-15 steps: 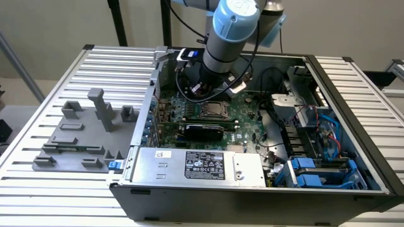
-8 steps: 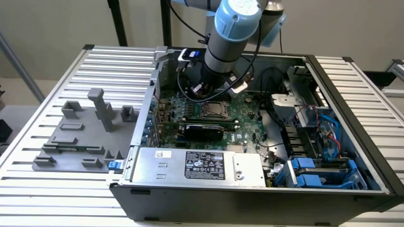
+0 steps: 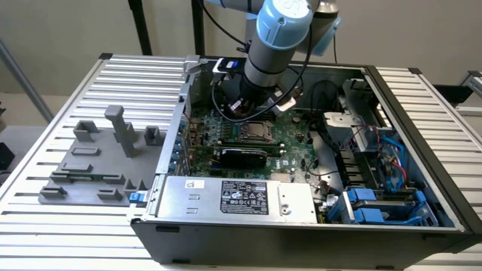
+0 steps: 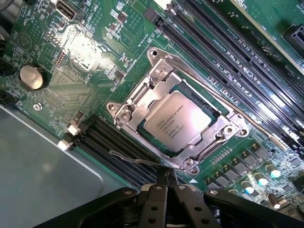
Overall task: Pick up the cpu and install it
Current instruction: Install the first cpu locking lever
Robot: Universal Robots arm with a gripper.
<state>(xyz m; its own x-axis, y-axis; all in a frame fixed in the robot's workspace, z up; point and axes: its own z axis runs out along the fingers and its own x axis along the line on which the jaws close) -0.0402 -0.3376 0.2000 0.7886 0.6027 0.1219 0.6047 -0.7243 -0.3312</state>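
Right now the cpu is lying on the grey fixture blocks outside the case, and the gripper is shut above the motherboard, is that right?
No. The wrist view shows the cpu seated in the socket frame on the motherboard, not on the fixture blocks. The gripper is indeed shut above the motherboard.

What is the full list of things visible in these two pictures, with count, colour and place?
cpu: one, pale silver, inside the socket frame.
socket frame: one, bare metal, on the motherboard.
motherboard: one, green, inside the computer case.
computer case: one, dark grey, open, on the table.
power supply: one, silver, case's near wall.
drive trays: two or more, blue, exterior view's right.
fixture blocks: one group, grey, exterior view's left.
table: one, silver slats.
gripper: one, black, shut, empty, near the socket frame's corner.
arm: one, pale blue, above the case.
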